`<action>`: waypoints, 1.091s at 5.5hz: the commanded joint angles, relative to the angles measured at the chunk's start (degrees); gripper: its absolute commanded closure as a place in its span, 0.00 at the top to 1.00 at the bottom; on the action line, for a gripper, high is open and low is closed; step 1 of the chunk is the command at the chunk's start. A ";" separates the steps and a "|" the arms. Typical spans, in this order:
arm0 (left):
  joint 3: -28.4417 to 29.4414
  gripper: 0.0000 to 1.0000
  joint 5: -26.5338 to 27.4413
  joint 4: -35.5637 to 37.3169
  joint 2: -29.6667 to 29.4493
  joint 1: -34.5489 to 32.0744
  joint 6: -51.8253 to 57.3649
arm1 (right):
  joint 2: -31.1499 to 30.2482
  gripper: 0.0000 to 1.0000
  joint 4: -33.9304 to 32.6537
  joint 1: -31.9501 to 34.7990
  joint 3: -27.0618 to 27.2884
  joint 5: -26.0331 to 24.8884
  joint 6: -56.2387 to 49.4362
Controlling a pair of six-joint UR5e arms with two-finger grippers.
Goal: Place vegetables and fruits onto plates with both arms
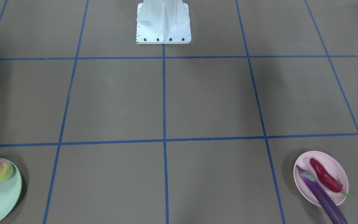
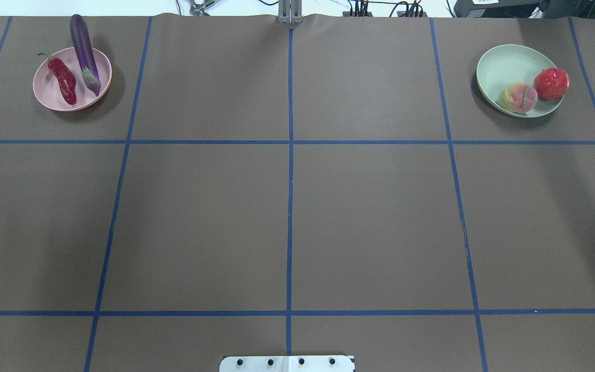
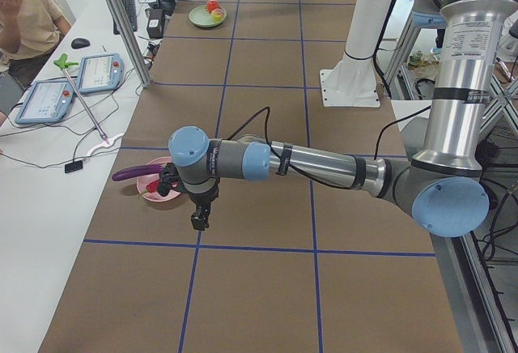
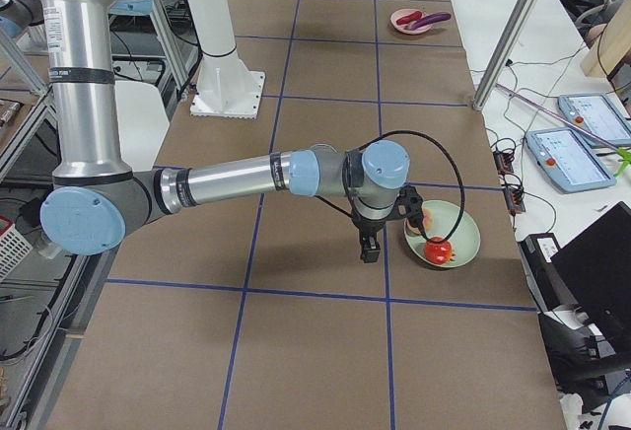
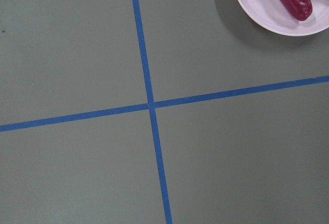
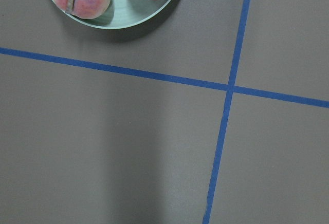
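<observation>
Stretched high over the table: left arm (image 3: pixel 316 163) just short of the pink plate (image 2: pixel 44 95), right arm (image 4: pixel 246 179) just short of the green plate (image 2: pixel 504 62). Overhanging the pink rim, long axis pointing away from the robot: eggplant (image 2: pixel 83 49). On the green, side by side: pomegranate (image 2: pixel 551 83), peach (image 2: pixel 518 98). Beside the eggplant: chili (image 2: pixel 64 81). Left gripper (image 3: pixel 198 222), right gripper (image 4: pixel 369 250): spread or pressed together, impossible to tell.

Table (image 2: pixel 370 217): brown cover, gridded with blue tape (image 2: pixel 290 206).
Bench (image 3: pixel 32 231): white, alongside the table; bears two pendants (image 3: pixel 100 72) and a mouse (image 3: pixel 79 43).
Post (image 3: pixel 121 21): aluminium, upright between table and bench.
Person (image 3: pixel 28 13): seated at the bench's far end.
Light: even, shadows soft.
</observation>
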 commanded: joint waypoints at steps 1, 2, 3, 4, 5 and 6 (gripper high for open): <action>-0.04 1.00 -0.02 -2.35 0.06 0.14 -0.04 | -0.28 1.00 2.53 -0.07 -0.13 0.54 0.06; 0.05 1.00 -0.02 -2.44 0.15 0.14 -0.04 | -0.28 1.00 2.53 -0.16 -0.22 1.06 0.06; 0.14 1.00 0.07 -2.36 0.41 0.14 -0.13 | -0.28 1.00 2.53 -0.07 -0.14 2.64 0.06; 0.22 1.00 0.07 -2.36 0.59 0.23 -0.13 | -0.46 1.00 2.44 -0.07 -0.22 3.35 0.06; 0.14 1.00 0.07 -2.27 0.85 0.23 -0.13 | -1.59 1.00 2.53 -0.16 -0.14 4.66 0.06; 0.14 1.00 -0.01 -2.01 0.94 0.23 -0.22 | -2.64 1.00 2.53 -0.07 -0.05 5.11 0.06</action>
